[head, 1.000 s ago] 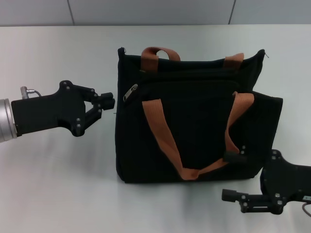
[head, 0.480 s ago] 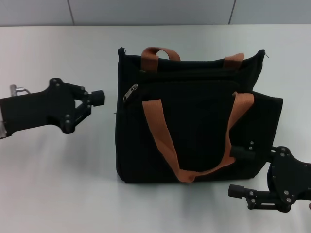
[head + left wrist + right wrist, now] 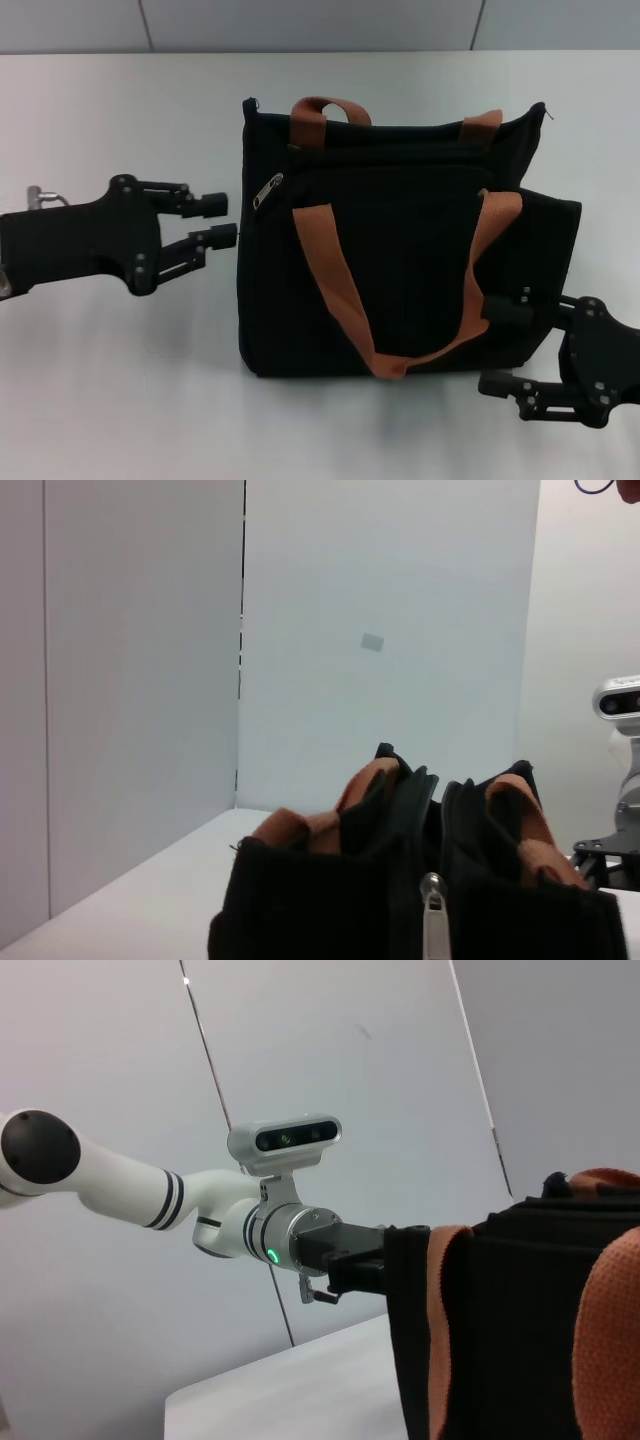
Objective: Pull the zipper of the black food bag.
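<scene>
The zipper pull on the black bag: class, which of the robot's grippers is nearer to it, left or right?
Left. The left gripper, barely open, sits just beside the zipper at the black food bag's left edge. The right gripper, open, is at the bag's opposite near corner, far from it.

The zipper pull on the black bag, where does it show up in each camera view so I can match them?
Head view: the zipper lies at the upper left corner of the black food bag, just right of the left gripper.
Left wrist view: the zipper hangs at the bottom edge, centre-right.
Right wrist view: not visible.
Shared landmark: the orange-brown handles.
</scene>
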